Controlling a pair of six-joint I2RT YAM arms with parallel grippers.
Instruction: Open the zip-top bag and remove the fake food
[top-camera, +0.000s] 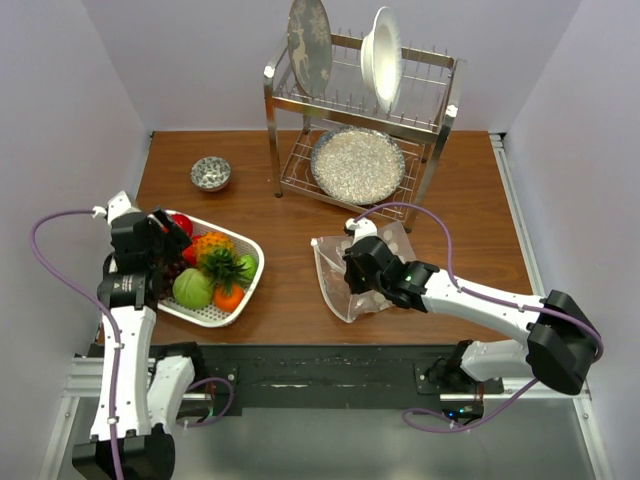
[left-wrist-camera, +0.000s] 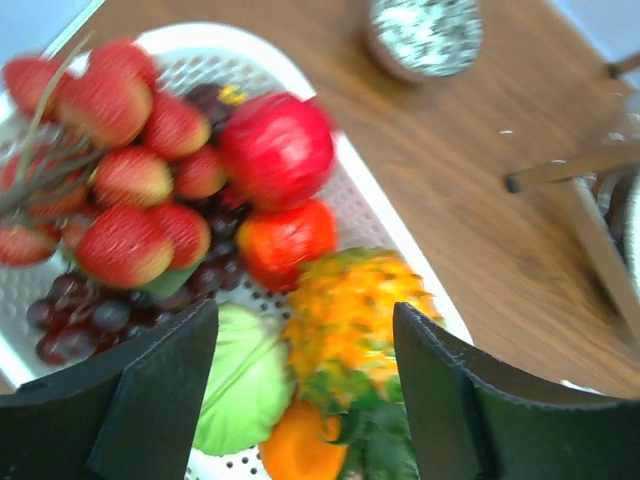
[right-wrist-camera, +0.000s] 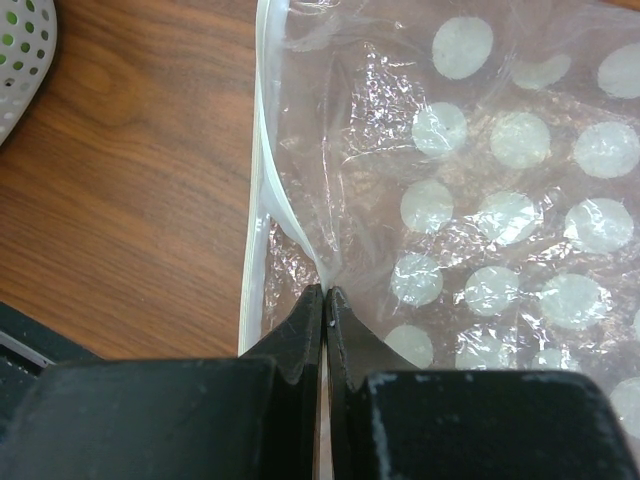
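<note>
Right gripper (right-wrist-camera: 325, 298) pinching zip-top bag (right-wrist-camera: 480, 200) edge | left gripper (left-wrist-camera: 300, 335) wide above fake food (left-wrist-camera: 278, 150)

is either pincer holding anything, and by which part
Right pincer pinches the zip-top bag at the film by its zip strip. Left pincer is open over the fake food, holding nothing.

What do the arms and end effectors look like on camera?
The left arm and right arm have white links with black joints, each trailed by a purple cable. The left end effector has broad matte-black fingers; the right end effector has black fingers tapering to thin tips.
</note>
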